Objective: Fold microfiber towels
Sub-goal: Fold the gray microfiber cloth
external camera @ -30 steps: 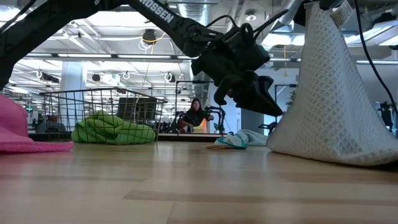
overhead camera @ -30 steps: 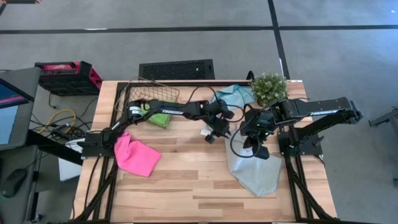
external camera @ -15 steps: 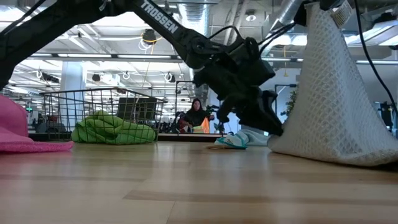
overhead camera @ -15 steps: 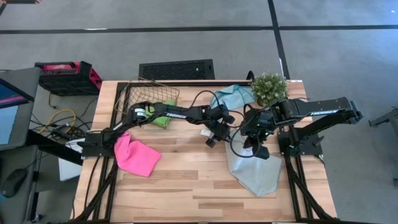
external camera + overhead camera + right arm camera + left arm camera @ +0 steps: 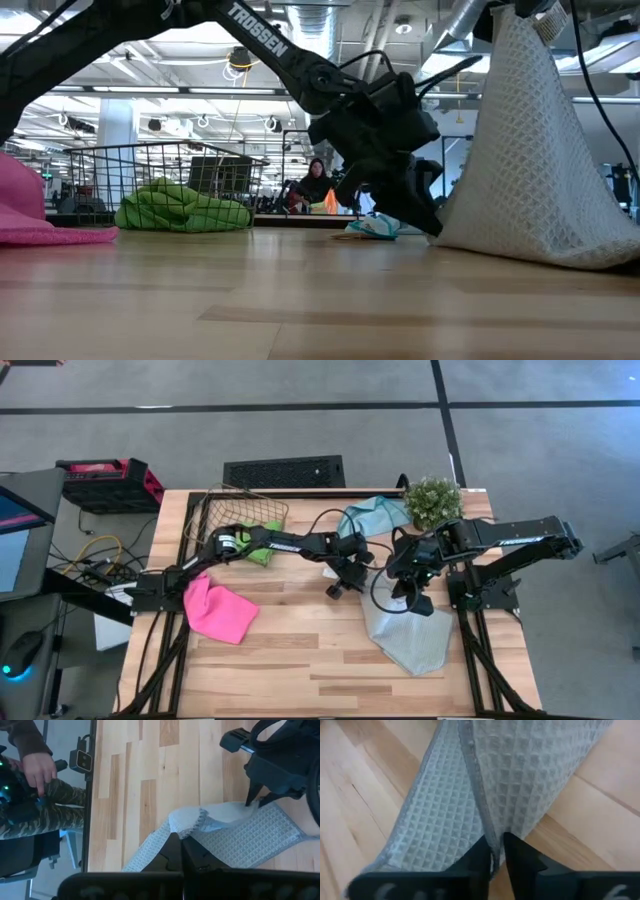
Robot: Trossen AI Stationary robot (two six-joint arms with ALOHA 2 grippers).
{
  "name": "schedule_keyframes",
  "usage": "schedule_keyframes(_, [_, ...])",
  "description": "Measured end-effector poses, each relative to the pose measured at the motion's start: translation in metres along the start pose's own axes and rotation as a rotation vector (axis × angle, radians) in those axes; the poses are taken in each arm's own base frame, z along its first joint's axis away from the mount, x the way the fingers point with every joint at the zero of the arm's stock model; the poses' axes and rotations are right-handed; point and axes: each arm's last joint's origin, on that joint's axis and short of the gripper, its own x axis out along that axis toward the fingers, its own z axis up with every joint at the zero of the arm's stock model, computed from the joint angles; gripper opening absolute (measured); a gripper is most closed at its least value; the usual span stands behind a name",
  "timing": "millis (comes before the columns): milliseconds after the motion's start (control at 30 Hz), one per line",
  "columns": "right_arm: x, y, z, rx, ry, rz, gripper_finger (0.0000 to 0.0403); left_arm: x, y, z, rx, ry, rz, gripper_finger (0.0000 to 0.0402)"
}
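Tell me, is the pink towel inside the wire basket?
No, the pink towel lies on the table, apart from the wire basket.

Bright, even light — left wrist view blurred.

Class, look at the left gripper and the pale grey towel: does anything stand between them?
Nothing visible does. The left gripper is already at the pale grey towel, its fingers closing on the towel's hemmed edge, while the right gripper holds another part raised off the table.
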Motion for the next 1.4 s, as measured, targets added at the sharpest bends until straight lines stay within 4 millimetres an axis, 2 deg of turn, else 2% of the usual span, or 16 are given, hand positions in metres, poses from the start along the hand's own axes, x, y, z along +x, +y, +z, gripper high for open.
schedule_keyframes(67, [0.0, 0.0, 0.0, 0.0, 0.0, -0.001, 0.0002, 0.0, 0.0, 0.0, -0.039, 0.002, -0.005, 0.0011])
schedule_keyframes(167, [0.0, 0.0, -0.001, 0.006, 0.008, -0.006, 0.0002, -0.007, 0.0, 0.002, -0.122, 0.007, -0.016, 0.0004])
schedule_keyframes(300, [-0.002, -0.004, -0.005, 0.065, 0.047, -0.04, 0.0002, -0.035, 0.0, 0.009, -0.221, 0.057, -0.039, 0.0001])
schedule_keyframes(400, [-0.008, -0.009, -0.01, 0.087, 0.047, -0.123, 0.0002, -0.065, -0.001, 0.019, -0.263, 0.122, -0.017, 0.0001])
schedule_keyframes(600, [-0.025, -0.019, -0.018, 0.158, -0.022, -0.315, 0.0002, -0.13, -0.009, 0.054, -0.332, 0.205, 0.145, 0.0])
schedule_keyframes(833, [-0.052, -0.027, -0.02, 0.242, -0.106, -0.539, 0.0002, -0.223, -0.033, 0.1, -0.398, 0.223, 0.47, 0.0])
schedule_keyframes(967, [-0.069, -0.033, -0.009, 0.238, -0.161, -0.689, 0.0002, -0.266, -0.051, 0.118, -0.425, 0.237, 0.699, 0.0])
schedule_keyframes(1133, [-0.091, -0.045, 0.008, 0.26, -0.235, -0.881, 0.0002, -0.304, -0.067, 0.131, -0.442, 0.212, 0.905, 0.0])
schedule_keyframes(1300, [-0.113, -0.054, 0.029, 0.232, -0.318, -0.987, 0.0002, -0.331, -0.074, 0.139, -0.429, 0.179, 1.071, 0.0])
schedule_keyframes(1400, [-0.127, -0.057, 0.039, 0.188, -0.359, -1.043, 0.0002, -0.339, -0.073, 0.143, -0.389, 0.177, 1.151, 0.0])
